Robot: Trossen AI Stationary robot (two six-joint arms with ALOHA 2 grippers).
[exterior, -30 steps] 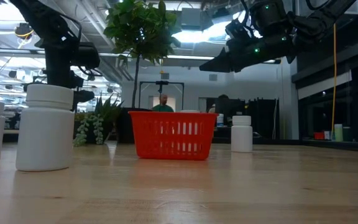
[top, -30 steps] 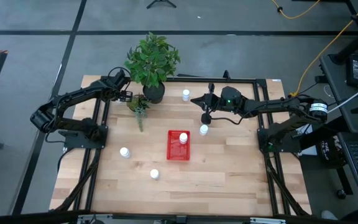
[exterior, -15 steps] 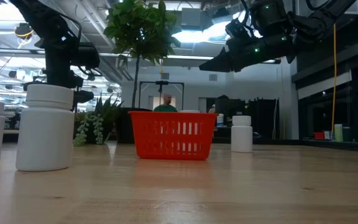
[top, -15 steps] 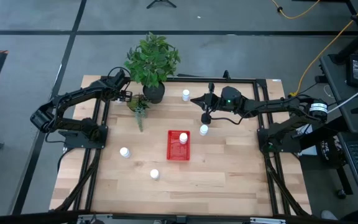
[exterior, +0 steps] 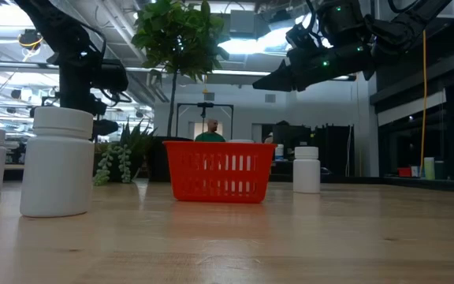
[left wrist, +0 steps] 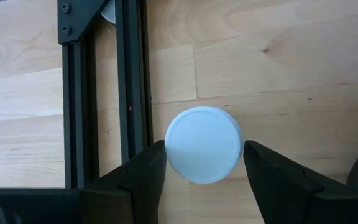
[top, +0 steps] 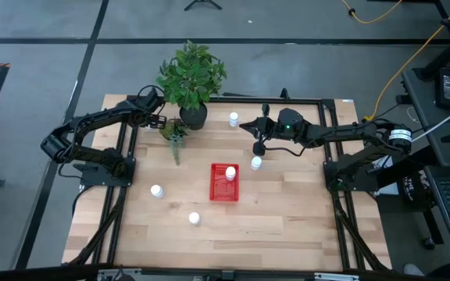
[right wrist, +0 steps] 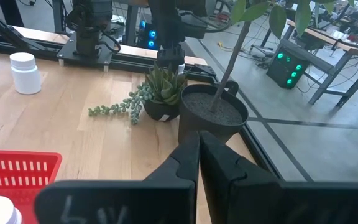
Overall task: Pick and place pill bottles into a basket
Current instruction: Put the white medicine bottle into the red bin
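Left gripper astride pill bottle

Potted plant, trailing succulent

One pill bottle sits in the basket, apparently; others stand around.

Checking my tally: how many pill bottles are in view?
6 pill bottles. One in the basket, one just right of it, one near the back edge, two front-left, one between the fingers of the left gripper. None seems hidden.
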